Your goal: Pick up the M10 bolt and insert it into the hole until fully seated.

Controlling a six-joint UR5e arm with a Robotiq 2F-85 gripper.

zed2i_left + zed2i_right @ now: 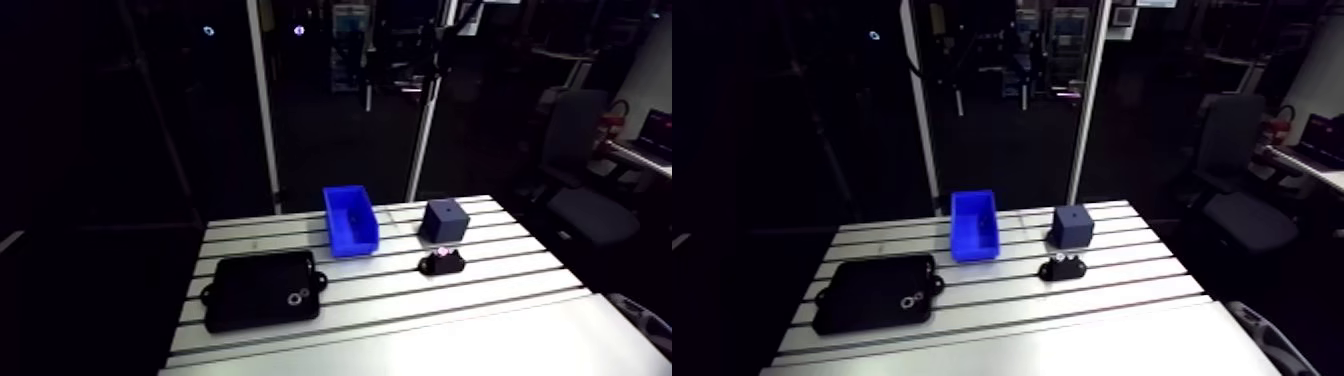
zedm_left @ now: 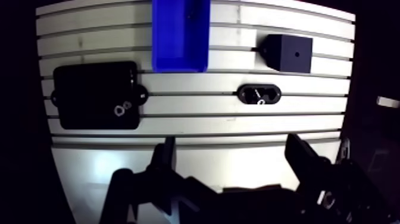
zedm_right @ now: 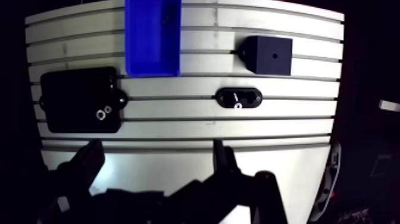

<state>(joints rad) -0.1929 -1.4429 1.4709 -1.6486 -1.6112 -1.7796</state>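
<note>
Tool (image 2: 231, 149) is hanging above the near edge of the worktop (image 1: 500, 300), touching nothing. In the wrist view its two fingers (image 2: 165, 158) are standing wide apart w/ only bare slotted surface btw them, so it's spread and gripping nothing.

All parts are lying ahead of the tool, well apart from it. Blue bin (image 1: 352, 243) is sitting at the far side, approx mid-worktop, long axis running away from the tool. A small dark speck (image 1: 355, 214) is showing inside it, too small to ID. Dark block (image 1: 445, 220) is standing beside the bin, not touching it, w/ the hole (image 2: 296, 52) showing as a tiny dot in its upper face. Oval black mount (image 1: 442, 263) is lying just nearer than the block, a bright spot (image 2: 262, 102) glinting on it. Flat black plate (image 1: 262, 290) w/ side lugs is lying on the opposite side, nearer than the bin, two small rings (image 2: 121, 110) showing near its corner.

M10 bolt: can't tell whether it's the speck in the bin or the glint on the mount. The hole is looking unfilled.
</note>
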